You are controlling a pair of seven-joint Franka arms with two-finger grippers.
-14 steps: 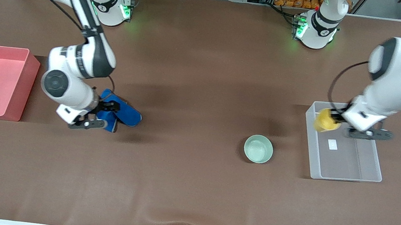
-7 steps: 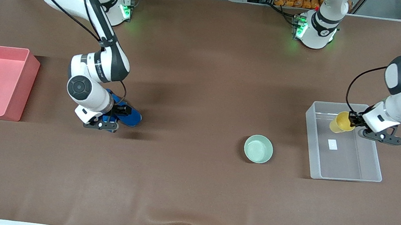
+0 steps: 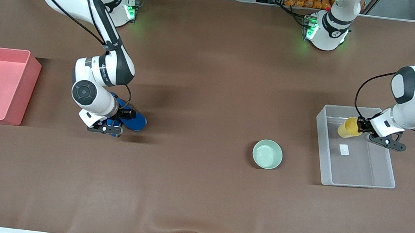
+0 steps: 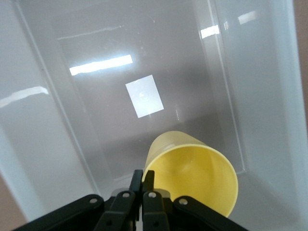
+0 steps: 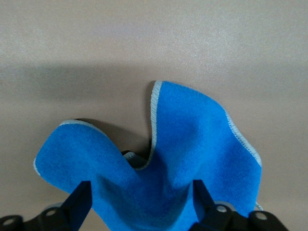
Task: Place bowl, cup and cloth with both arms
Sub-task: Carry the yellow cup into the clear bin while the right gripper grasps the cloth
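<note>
1. L gripper (image 3: 360, 127) is over the clear bin (image 3: 385, 185), at the bin's end farther from the front cam. Jaws are clamped on the cup (image 3: 350, 127).
2. L wrist view: the black fingers (image 4: 144, 185) pinch the cup's (image 4: 195, 178) rim wall at abt 9 o'clock of its mouth. One finger is inside, the other outside. The cup mouth tips toward the wrist cam.
3. A white label (image 4: 144, 96) lies on the bin floor (image 4: 96, 43) off to the side of the cup. Can't tell if the cup touches the floor.
4. R gripper (image 3: 120, 115) is down at the cloth (image 3: 133, 120), low over the table (image 3: 198, 194). Arm reaches in from its base w/ the green light.
5. R wrist view: the cloth (image 5: 192, 144) is bunched up btwn the two fingers (image 5: 79, 199), one on each flank. Jaws spread w/ the blue fabric filling the gap; grip tightness I can't tell.
6. The cloth's pale trim (image 5: 240, 134) curls up in two lobes, w/ a fold dipping btwn them.
7. The bowl (image 3: 267, 154) sits alone on the table, mouth up, abt 9 o'clock of the bin in the front view and near it, not touching. It is nearer the front cam than the cup.
8. The pink bin (image 3: 24, 56) is at the R arm's end, abt 9 o'clock of the cloth, well apart.
</note>
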